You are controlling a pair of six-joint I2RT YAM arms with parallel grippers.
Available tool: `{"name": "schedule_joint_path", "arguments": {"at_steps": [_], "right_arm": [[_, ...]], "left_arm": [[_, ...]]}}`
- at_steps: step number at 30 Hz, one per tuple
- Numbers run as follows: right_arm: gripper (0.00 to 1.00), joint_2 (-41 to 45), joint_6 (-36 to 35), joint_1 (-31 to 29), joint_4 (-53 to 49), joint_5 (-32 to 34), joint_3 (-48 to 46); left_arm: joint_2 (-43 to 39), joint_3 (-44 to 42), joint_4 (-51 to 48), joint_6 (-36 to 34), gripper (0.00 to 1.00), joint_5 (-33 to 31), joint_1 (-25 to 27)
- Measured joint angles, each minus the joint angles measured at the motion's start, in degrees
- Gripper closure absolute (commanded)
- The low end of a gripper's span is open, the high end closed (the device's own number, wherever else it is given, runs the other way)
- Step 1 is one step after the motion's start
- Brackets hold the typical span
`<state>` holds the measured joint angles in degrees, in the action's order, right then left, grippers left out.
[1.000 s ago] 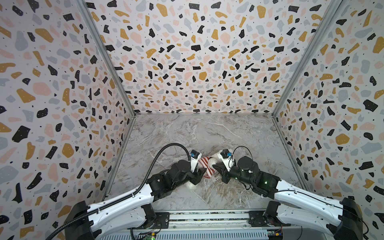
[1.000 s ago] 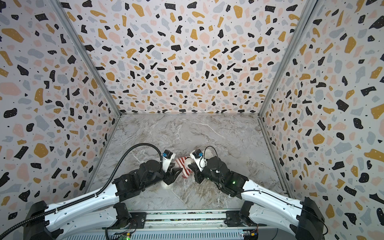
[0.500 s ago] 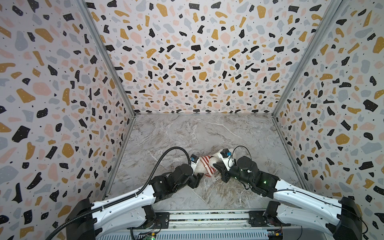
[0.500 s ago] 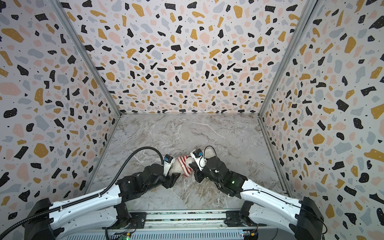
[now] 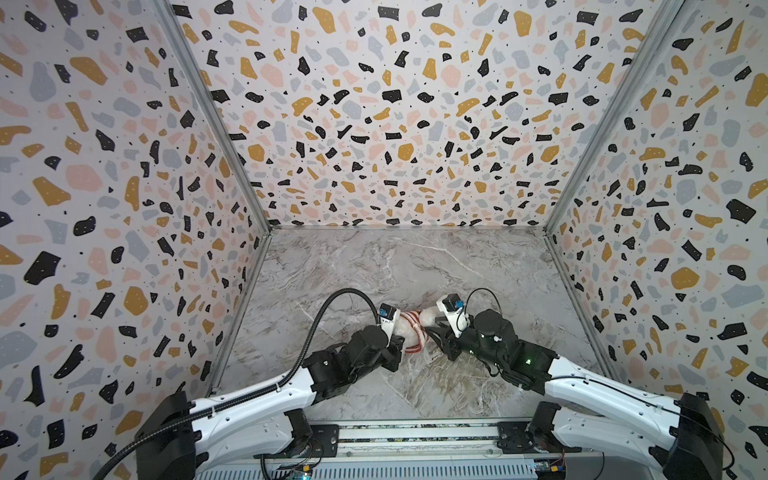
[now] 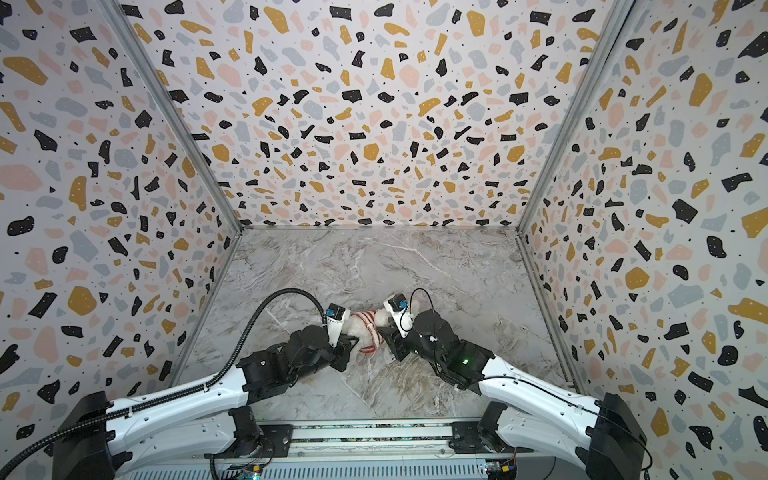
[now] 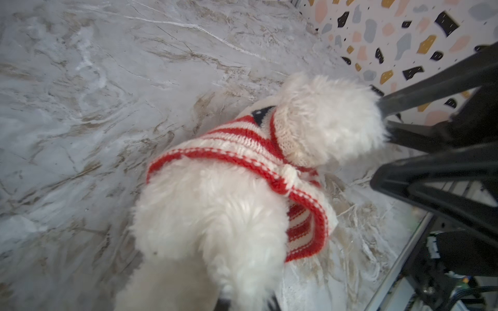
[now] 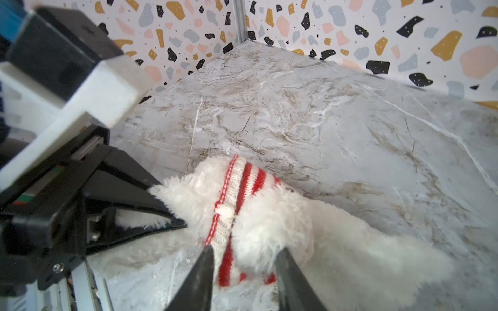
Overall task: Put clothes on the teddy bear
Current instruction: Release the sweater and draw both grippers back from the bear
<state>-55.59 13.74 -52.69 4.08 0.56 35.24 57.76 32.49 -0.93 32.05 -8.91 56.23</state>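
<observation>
Teddy bear point(image 5: 404, 332) was held up above the marble bench point(image 5: 374, 266) by the left end effector, near the front edge and about mid-width, right between the two arms in both top views. Red-and-white striped sweater point(image 7: 242, 145) was on over the head, with the cream ribbed collar at the neck. The hem was bunched around the upper torso and the lower body was bare fur.

Left end effector point(image 8: 172, 212) was closed, pinching white fur at the bear's lower end. I couldn't tell whether that was a leg or just body fur. The left wrist view showed the fur and sweater, with much of the bench around them.

Right end effector point(image 8: 244, 253) was at the head end with its jaws apart, straddling the sweater's lower edge and a tuft of fur. The fingertips point(image 8: 206, 258) sat just beside the knit. There was no clamp on it that I could see, so I'd call it open.

Bear's face wasn't visible in any view.
</observation>
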Motion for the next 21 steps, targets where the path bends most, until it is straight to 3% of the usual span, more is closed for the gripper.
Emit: {"name": "schedule_joint_path", "arguments": {"at_steps": [14, 19, 21], "right_arm": [[0.44, 5.68, 0.13, 3.63, -0.13, 0.13, -3.69], [0.44, 4.24, 0.13, 4.0, 0.02, 0.07, -4.57], [0.45, 3.67, 0.11, 4.02, 0.35, -0.02, -4.57]], "left_arm": [[1.9, -12.87, 19.85, 22.67, 1.0, 16.94, -19.52], [2.64, -15.08, 22.21, 25.79, 1.0, 19.43, -22.67], [2.6, -15.21, 21.38, 25.07, 0.95, 19.28, -24.04]]}}
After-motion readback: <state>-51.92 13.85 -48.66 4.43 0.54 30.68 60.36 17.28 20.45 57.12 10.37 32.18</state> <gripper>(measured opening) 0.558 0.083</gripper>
